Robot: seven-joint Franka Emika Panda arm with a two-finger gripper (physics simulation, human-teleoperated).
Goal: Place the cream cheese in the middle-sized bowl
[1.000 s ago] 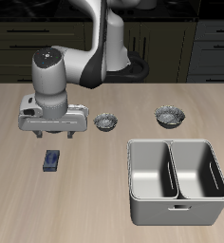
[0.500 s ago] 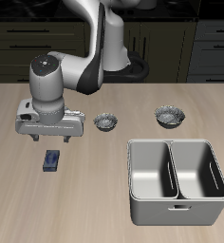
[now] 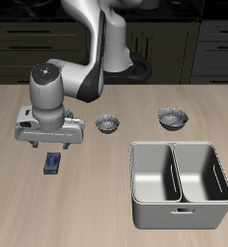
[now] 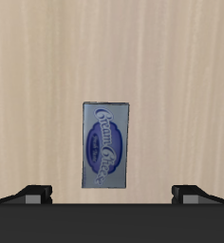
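Wooden table (image 3: 29, 203): wide-spread tool (image 3: 50, 148) above cream cheese (image 4: 106, 145); its fingertips in view.

A pale wood-grain tabletop (image 3: 48, 214) carries a grey metal two-compartment tub (image 3: 134, 193) standing near its front edge, its two deep rectangular wells side by side with a small handle on the near wall, while dark cabinet fronts (image 3: 29, 43) run along the far side behind the tabletop.
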